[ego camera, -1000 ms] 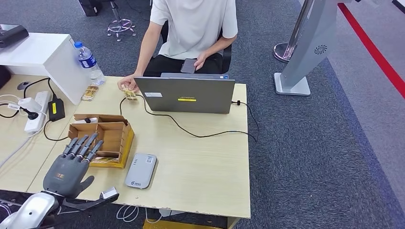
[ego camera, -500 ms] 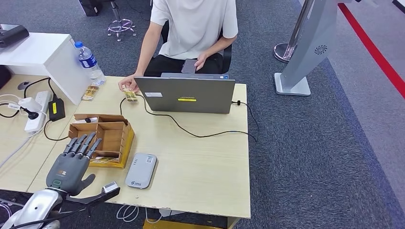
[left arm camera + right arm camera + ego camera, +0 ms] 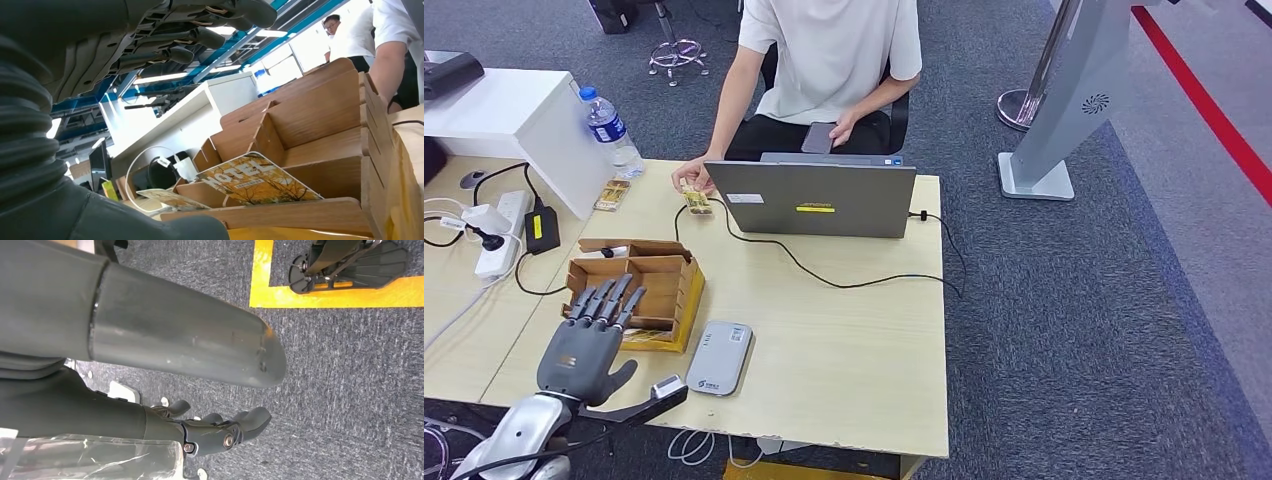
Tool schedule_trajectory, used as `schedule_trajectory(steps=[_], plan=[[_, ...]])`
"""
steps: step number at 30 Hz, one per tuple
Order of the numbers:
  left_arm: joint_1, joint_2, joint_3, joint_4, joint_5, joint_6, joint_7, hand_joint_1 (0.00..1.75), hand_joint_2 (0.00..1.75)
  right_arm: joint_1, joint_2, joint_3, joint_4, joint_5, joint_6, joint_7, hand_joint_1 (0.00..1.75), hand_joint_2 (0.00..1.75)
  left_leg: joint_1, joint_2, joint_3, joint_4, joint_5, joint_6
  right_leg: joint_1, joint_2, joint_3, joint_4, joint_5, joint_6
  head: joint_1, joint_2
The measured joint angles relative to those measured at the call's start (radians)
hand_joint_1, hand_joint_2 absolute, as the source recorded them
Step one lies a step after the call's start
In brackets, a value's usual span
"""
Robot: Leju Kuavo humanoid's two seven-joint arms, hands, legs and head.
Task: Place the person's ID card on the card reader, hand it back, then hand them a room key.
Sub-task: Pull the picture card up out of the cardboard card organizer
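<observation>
Pale wood forms the table, seen from the head view with a person seated at its far edge behind a grey laptop. At the near left, the left hand hovers flat, palm down, fingers straight and slightly apart, holding nothing; its fingertips reach over the near edge of a brown box divided into compartments. In the left wrist view the fingers extend above the box, and a room key printed HOTEL with autumn trees lies tilted in the nearest compartment, with a second card beside it. In the head view the key shows as a yellow strip in the near compartment, just right of the fingertips. A card reader, light grey with rounded corners, lies flat on the table just right of the box and apart from the hand. The person's one hand rests on the far left of the table over a small yellowish card, whether the ID card cannot be told; the other hand holds a phone. A black cable runs across the table from the laptop. Far left stand a bottle and a power strip. The right hand hangs over grey carpet, fingers open and nearly straight with nothing in them.
</observation>
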Motion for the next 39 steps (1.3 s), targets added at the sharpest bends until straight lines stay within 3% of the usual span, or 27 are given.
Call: schedule_trajectory(steps=[39], plan=[[-0.070, -0.058, 0.062, 0.163, -0.009, 0.046, -0.013, 0.00, 1.75, -0.006, 0.000, 0.000, 0.000, 0.054, 0.010, -0.008, 0.00, 0.00, 0.000, 0.000, 0.000, 0.000, 0.000, 0.000, 0.000, 0.000, 0.000, 0.000, 0.000, 0.000, 0.000, 0.000]])
